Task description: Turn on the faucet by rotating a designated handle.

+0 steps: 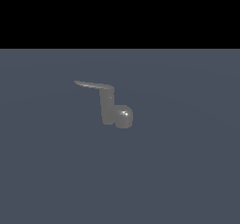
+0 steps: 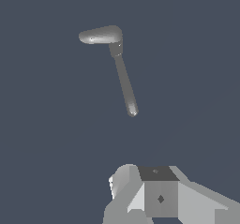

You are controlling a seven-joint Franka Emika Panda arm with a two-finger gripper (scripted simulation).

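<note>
The faucet is the only thing standing on the flat grey floor; bare floor lies open on all sides of it. Its handle juts toward the exterior view's left from the top of the post, with open air below and above the blade. The wrist view shows the gripper well apart from the handle, the long spout between.
</note>
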